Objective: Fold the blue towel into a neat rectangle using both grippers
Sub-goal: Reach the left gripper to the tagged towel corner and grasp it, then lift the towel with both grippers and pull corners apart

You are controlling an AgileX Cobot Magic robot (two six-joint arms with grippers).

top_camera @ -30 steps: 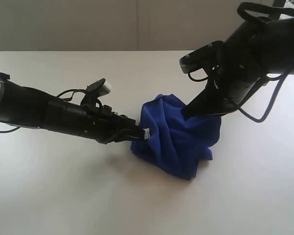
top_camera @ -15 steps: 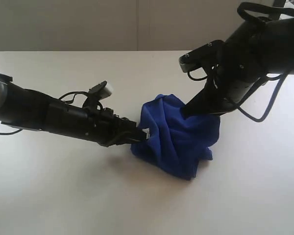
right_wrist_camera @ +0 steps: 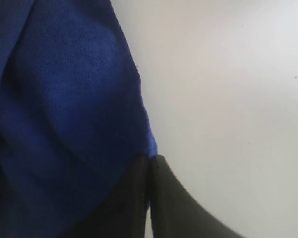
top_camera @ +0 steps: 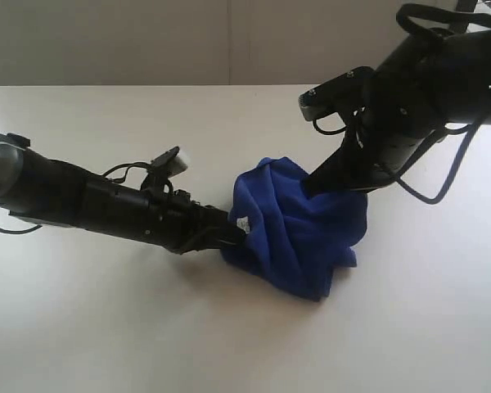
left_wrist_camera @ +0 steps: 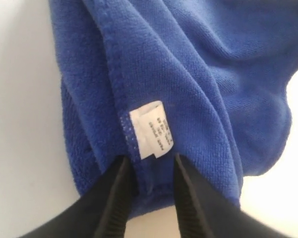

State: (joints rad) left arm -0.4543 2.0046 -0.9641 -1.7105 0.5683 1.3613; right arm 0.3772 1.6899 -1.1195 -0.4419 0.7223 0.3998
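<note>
No fold is made yet: the towel (top_camera: 303,233) is heaped on the counter (top_camera: 106,327) at 4 o'clock from centre, pinched at its 1 o'clock side by the closed right gripper (right_wrist_camera: 150,161), its 9 o'clock hem straddled by the half-open left gripper (left_wrist_camera: 150,166).
</note>
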